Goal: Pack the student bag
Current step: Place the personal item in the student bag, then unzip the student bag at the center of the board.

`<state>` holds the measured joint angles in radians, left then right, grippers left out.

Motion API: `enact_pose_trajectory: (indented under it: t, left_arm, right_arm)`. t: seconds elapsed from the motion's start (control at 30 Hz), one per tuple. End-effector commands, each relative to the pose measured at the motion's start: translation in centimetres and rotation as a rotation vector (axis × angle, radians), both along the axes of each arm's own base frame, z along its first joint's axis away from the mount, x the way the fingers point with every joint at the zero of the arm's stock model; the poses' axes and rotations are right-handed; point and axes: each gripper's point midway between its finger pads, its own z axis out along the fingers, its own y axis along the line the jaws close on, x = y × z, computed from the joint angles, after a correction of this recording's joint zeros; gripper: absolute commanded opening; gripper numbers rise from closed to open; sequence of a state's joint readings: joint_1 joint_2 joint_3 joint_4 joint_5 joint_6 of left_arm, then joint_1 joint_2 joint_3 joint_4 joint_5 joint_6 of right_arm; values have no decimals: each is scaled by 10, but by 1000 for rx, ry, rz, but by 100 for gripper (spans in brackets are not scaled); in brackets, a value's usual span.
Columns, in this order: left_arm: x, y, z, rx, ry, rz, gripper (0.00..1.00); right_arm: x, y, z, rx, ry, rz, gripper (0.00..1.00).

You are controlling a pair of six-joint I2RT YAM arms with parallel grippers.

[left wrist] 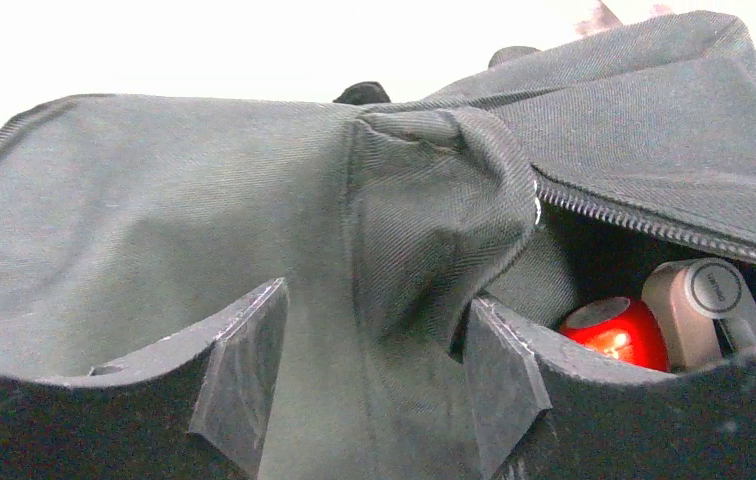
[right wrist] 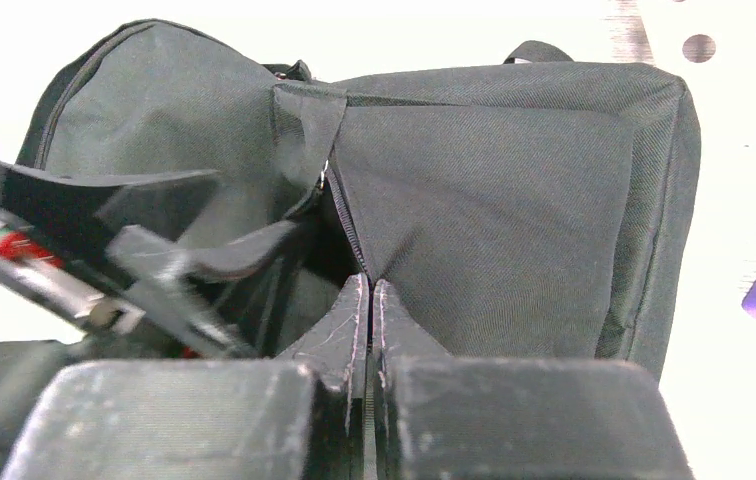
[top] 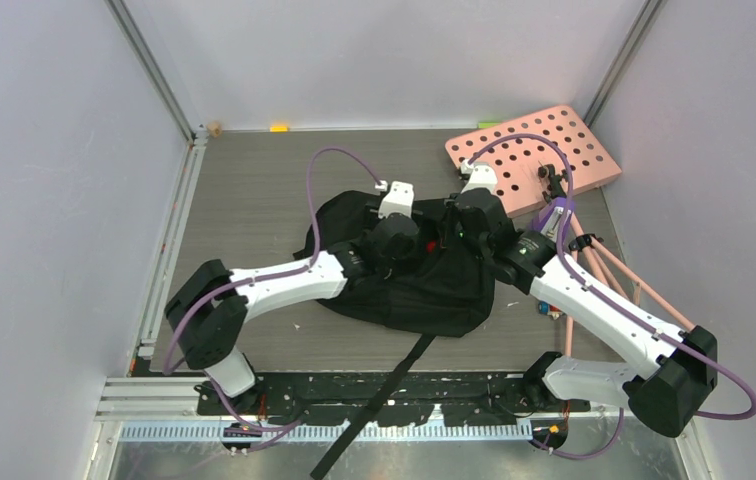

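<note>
The dark wood-grain table point(top: 254, 180) carries a black backpack point(top: 424, 290) lying slumped at its middle, between the two arms. One long strap point(top: 384, 400) trails from it toward the near edge and over the mounting rail. A pink board with round holes point(top: 544, 140) lies tilted at the far right corner, close to the backpack's body.

The left arm point(top: 284, 280) reaches in from the near left, the right arm point(top: 594, 310) from the near right, and both wrists meet over the upper part of the backpack.

In the left wrist view the left gripper point(left wrist: 376, 295) has its fingers apart, with a bunched fold of cloth standing between them. The fold is close to one finger and clear of the other, so nothing is clamped. To the right of that fold the zip gapes open.

The right gripper point(right wrist: 369, 285) has its fingers pressed together at the zip seam. The cloth draws into a V at their tips, pinched there.

Inside the opening sit a shiny red round object point(left wrist: 619, 330) and, touching it, a grey-beige device with a round end point(left wrist: 699, 300).
</note>
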<state>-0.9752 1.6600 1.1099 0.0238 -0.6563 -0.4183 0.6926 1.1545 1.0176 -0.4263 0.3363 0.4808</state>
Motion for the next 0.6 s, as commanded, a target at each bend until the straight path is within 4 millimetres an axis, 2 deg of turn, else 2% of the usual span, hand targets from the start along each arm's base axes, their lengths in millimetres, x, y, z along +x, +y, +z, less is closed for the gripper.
enact_pose_trajectory:
  t: [0.0,0.13,0.2,0.43,0.57]
  left_arm:
    - [1,44,53,45,-107,90,63]
    - [-4,65,63,47,-93,91,59]
    - [-5,68,63,22,-72,56,59]
    - [-21,52,46,-148,76,-107,59]
    - [-27,27,38,-271,118,-174,62]
  right_arm:
    - [8,-1,5,4,-34,-29,0]
    - [9,3,-6,-6,-11,-18,0]
    - [9,7,-11,-3,2,-7,0]
    - [6,38,-33,13,54,64,0]
    - [6,41,-37,24,53,52,0]
